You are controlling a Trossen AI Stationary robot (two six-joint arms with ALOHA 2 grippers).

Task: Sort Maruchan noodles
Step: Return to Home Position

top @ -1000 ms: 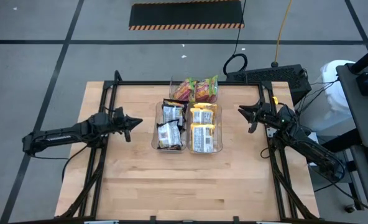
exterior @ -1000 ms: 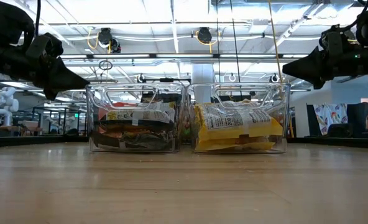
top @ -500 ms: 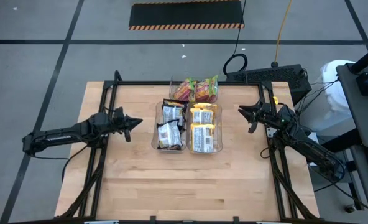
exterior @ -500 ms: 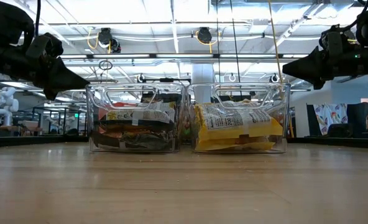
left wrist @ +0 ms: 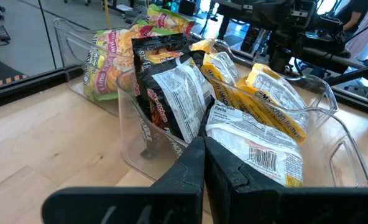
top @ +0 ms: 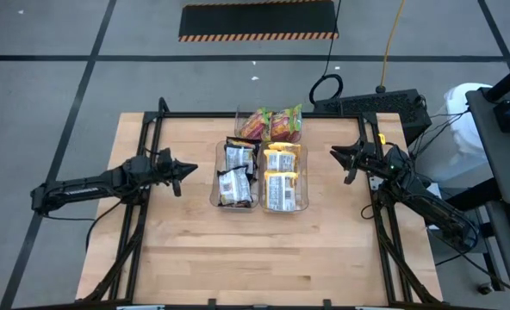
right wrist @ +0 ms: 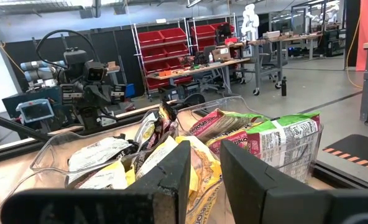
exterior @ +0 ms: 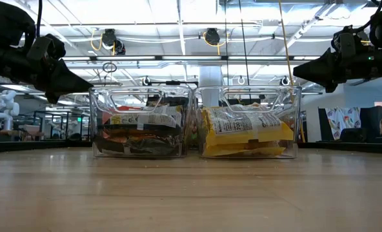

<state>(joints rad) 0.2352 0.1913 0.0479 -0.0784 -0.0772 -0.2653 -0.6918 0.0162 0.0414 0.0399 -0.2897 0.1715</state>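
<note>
The Maruchan noodles lie sorted in three clear bins at mid-table. Dark brown packets (top: 237, 171) fill the left bin, yellow packets (top: 282, 176) the right bin, and pink-green packets (top: 272, 124) the bin behind them. My left gripper (top: 189, 170) hovers above the table to the left of the bins, shut and empty; its wrist view shows its fingertips (left wrist: 204, 163) together, pointing at the brown packets (left wrist: 171, 93). My right gripper (top: 333, 154) hovers to the right of the bins, its fingers (right wrist: 204, 171) a narrow gap apart and empty, facing the yellow packets (right wrist: 190, 155).
The bins (exterior: 139, 122) (exterior: 248, 122) stand side by side on the wooden table (top: 255, 250), whose near half is bare wood. A black frame runs along the table's edges (top: 147, 138). Cables and a box (top: 380, 103) lie past the far right corner.
</note>
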